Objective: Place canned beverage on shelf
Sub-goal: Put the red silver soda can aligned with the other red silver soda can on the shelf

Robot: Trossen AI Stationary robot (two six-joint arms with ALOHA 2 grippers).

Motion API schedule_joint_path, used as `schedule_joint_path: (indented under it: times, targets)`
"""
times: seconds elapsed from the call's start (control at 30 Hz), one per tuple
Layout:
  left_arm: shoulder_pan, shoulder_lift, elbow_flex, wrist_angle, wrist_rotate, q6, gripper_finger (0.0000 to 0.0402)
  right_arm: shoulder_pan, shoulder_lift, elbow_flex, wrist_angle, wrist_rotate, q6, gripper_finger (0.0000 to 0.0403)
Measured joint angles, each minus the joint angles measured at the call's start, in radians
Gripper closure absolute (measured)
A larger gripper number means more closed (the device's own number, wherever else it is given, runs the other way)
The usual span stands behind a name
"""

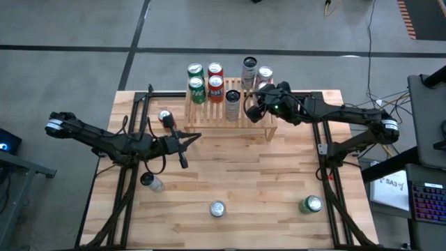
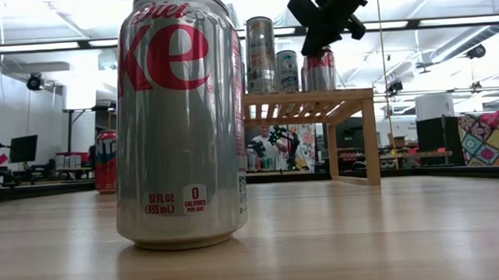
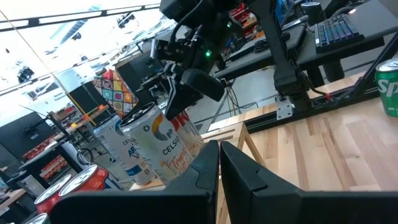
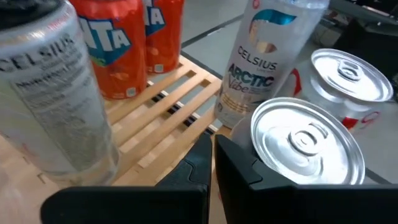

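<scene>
Right gripper (image 1: 259, 106) hovers over the right end of the shelf (image 1: 209, 120), fingers (image 4: 239, 163) pressed together, nothing held. In its wrist view the closed fingers sit just beside a silver can top (image 4: 306, 142) on the slats, with a tall Celsius Arctic Vibe can (image 4: 268, 53) behind it and another silver-top can (image 4: 346, 74) further off. Two orange Fanta cans (image 4: 124, 46) stand on the slats too, plus a grey Celsius can (image 4: 53, 87) close to the camera.

Shelf sits at the far edge of the tabletop (image 1: 265, 181). From above it carries two green cans (image 1: 196, 82), two red cans (image 1: 215, 80), two dark-topped cans (image 1: 233, 104) and silver cans (image 1: 249, 70) by the right gripper.

Left gripper (image 1: 182, 145) hovers high over the tabletop left of centre, fingers (image 3: 249, 171) shut, empty, pointing toward the shelf.

Loose cans on the tabletop: one upright near the left arm (image 1: 165, 117), one standing upright at the left, a silver one (image 1: 217, 208) at the near edge centre, a green one (image 1: 311, 204) near right. Low view is filled by a Diet Coke can (image 2: 181, 118) standing on the tabletop, the shelf well behind it.
</scene>
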Motion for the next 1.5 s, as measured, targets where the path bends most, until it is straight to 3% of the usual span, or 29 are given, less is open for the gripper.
schedule_joint_path:
  times: [0.87, 1.13, 1.3, 1.5]
  targets:
    - [0.000, 0.000, 0.000, -0.028, 0.000, -0.015, 0.0401, 0.028, -0.043, 0.000, -0.006, 0.006, -0.014, 0.0392]
    - [0.000, 0.000, 0.000, -0.028, 0.000, -0.016, 0.0401, 0.051, -0.079, 0.001, -0.049, -0.168, 0.095, 0.0392]
    - [0.000, 0.000, 0.000, -0.028, 0.000, -0.016, 0.0401, 0.031, -0.079, 0.001, -0.195, -0.161, 0.170, 0.0392]
    - [0.000, 0.000, 0.000, -0.028, 0.000, -0.016, 0.0401, 0.009, -0.079, 0.001, -0.238, -0.067, 0.197, 0.0392]
